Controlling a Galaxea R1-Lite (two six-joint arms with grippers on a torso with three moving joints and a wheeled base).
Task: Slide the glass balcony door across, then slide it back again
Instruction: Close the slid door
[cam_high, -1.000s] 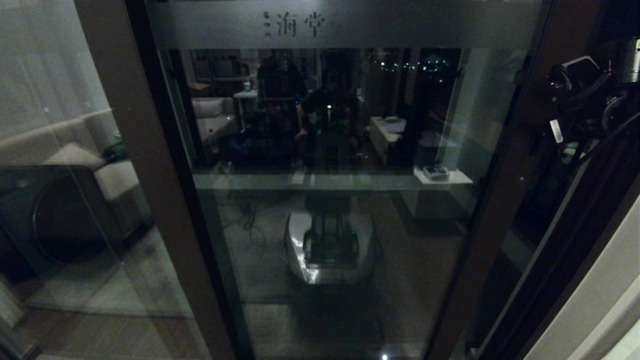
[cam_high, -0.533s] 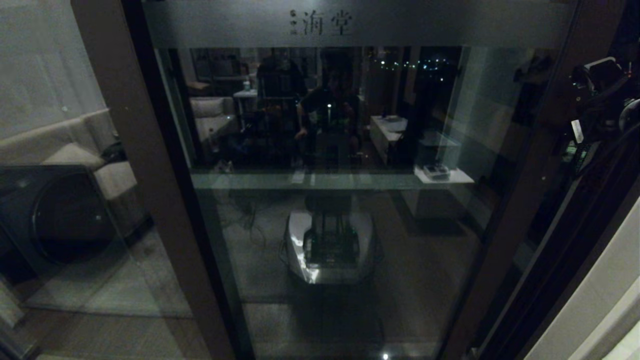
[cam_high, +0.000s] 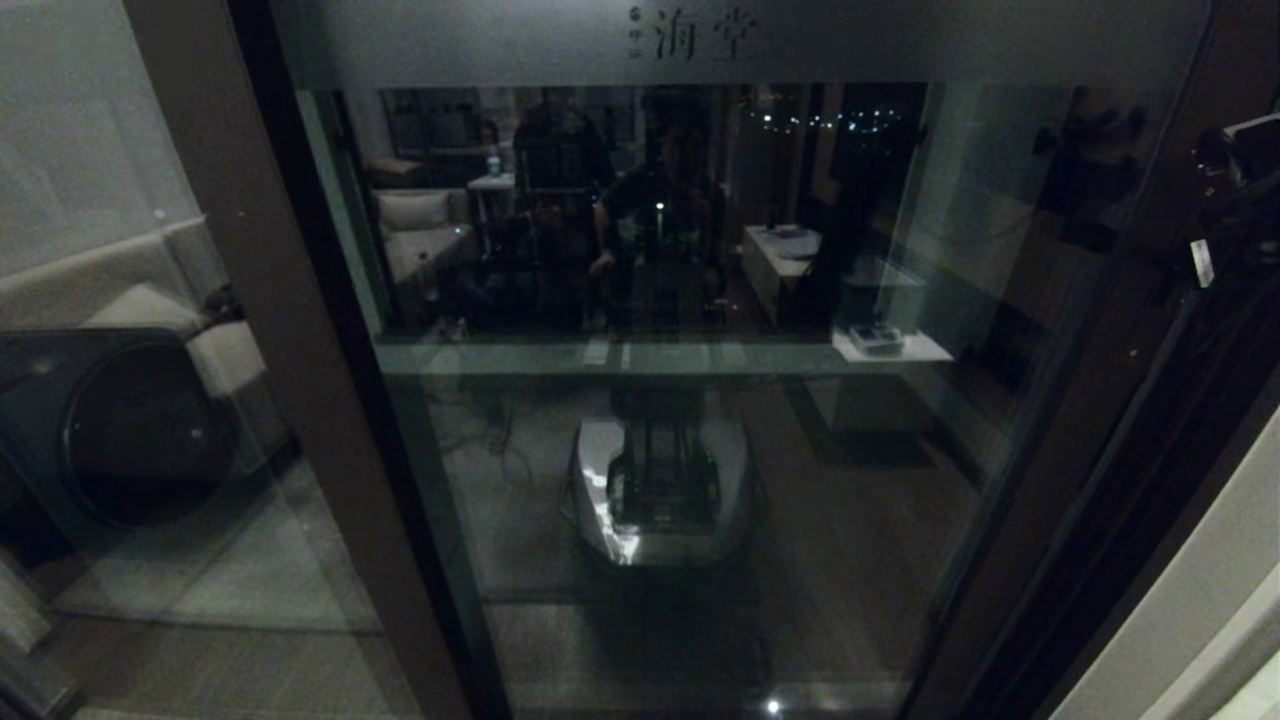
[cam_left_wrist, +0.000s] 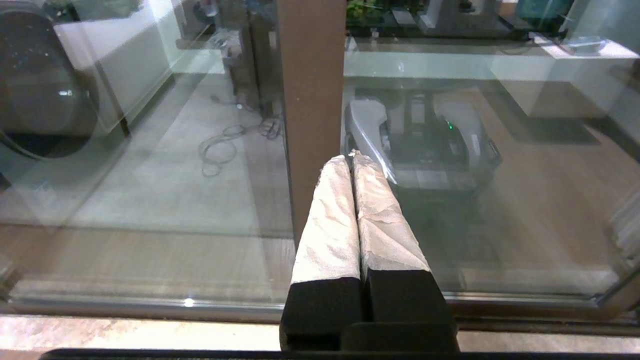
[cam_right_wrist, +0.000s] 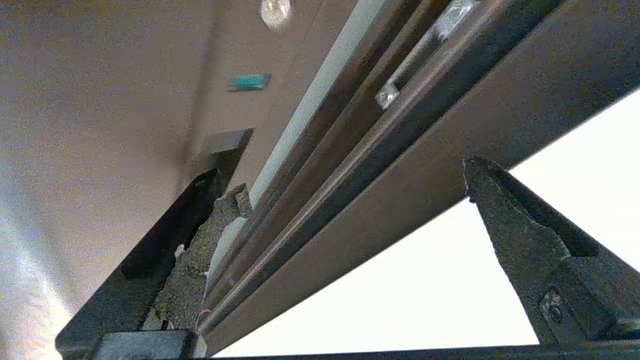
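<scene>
The glass balcony door (cam_high: 850, 480) fills the head view, with a frosted band (cam_high: 480, 40) along its top and a dark brown frame. Its right stile (cam_high: 1120, 330) runs down beside my right arm (cam_high: 1235, 180) at the upper right. In the right wrist view my right gripper (cam_right_wrist: 340, 170) is open, its fingers (cam_right_wrist: 525, 240) spread wide, and the door's brown frame bars (cam_right_wrist: 400, 165) pass between them. In the left wrist view my left gripper (cam_left_wrist: 350, 157) is shut on nothing, its white-wrapped tips against a brown stile (cam_left_wrist: 310, 90).
To the left, another glass panel shows a pale sofa (cam_high: 200, 340) and a black box with a round face (cam_high: 120, 430). My own base is mirrored in the door glass (cam_high: 660, 490). A white wall (cam_high: 1210, 590) bounds the right. The floor track (cam_left_wrist: 150, 305) runs along the bottom.
The door's frosted band with its lettering and its right stile have shifted to the right. My right arm has moved right with them, toward the view's edge.
</scene>
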